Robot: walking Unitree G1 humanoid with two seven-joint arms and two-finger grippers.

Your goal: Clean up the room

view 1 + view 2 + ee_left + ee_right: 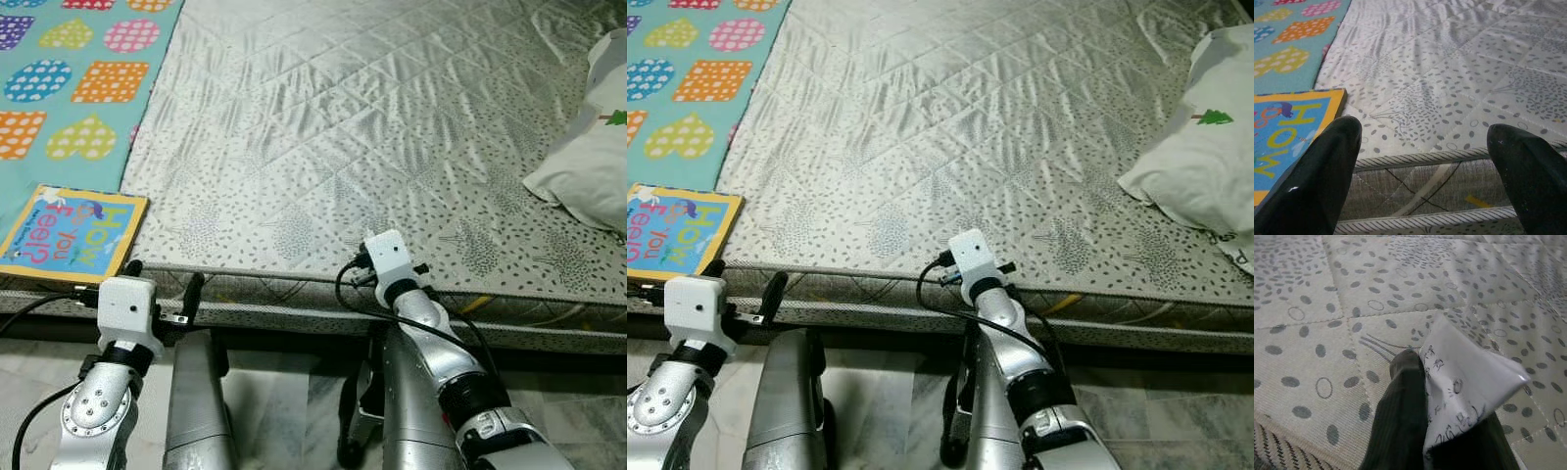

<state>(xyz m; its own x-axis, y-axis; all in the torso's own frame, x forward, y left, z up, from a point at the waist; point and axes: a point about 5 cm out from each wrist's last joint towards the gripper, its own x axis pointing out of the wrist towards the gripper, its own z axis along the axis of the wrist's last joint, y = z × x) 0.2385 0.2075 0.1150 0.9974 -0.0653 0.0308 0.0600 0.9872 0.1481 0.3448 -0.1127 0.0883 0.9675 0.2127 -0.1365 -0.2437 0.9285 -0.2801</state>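
At the near edge of the mattress (pixel 372 127), right gripper (pixel 1425 406): fingers clenched on a scrap of white paper (pixel 1464 391) printed with small dark marks, creased and flimsy, held just above the quilted cover; risk judged: so thin a piece could slip from the pinch or tear if dragged against the fabric. Left gripper (pixel 1422 161): fingers spread and empty, poised at the mattress edge just beside a picture book (pixel 73 235) lying flat at the corner; a careless reach could nudge that book off onto the floor.
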